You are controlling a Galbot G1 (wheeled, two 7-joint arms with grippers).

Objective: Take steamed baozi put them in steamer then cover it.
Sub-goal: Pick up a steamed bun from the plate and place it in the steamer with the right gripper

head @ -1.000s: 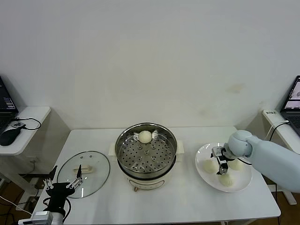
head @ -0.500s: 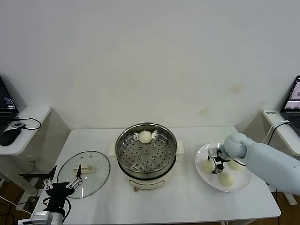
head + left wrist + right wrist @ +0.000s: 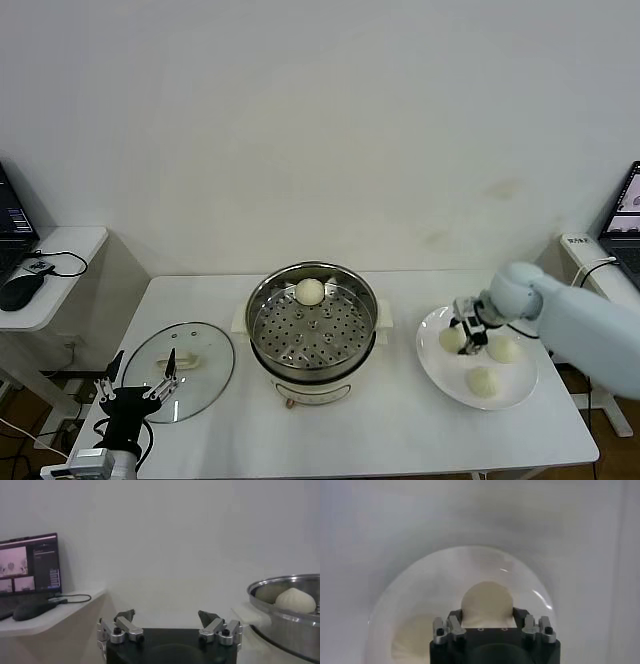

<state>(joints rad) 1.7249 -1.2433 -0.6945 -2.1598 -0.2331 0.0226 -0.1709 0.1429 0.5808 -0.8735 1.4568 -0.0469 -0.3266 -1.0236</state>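
On the white tabletop (image 3: 400, 430), the round shiny stainless-steel steamer (image 3: 312, 322) with its perforated tray stands on a white electric base at the middle, uncovered. One small creamy-white round baozi (image 3: 310, 291) lies on the tray against the far wall of the pot; the left wrist view shows the same bun (image 3: 295, 600) just above the steel rim (image 3: 280, 587).

A flat round white plate (image 3: 432, 365) sits near the right edge of the tabletop, well apart from the steamer. It carries three more buns: one toward the steamer side (image 3: 452, 339), one toward the right edge (image 3: 504, 349), and one toward the near edge (image 3: 483, 380).

The right hand (image 3: 467, 332) is down over the plate, its fingers closed around the steamer-side bun. In the right wrist view that bun (image 3: 486, 602) sits between the two fingers (image 3: 452, 626), gripped on both flanks, with the plate surface (image 3: 420, 595) beneath. Whether the bun is touching the plate or clear of it cannot be determined.

The left hand (image 3: 135, 388) is parked at the near-left corner of the tabletop, fingers spread wide and holding nothing; the left wrist view confirms the gap (image 3: 166, 621). Just beyond it, near the left edge, lies the round glass lid with a white handle (image 3: 180, 358), flat on the tabletop and apart from the steamer.

A small side table (image 3: 55, 250) to the left carries a black computer mouse (image 3: 18, 290).
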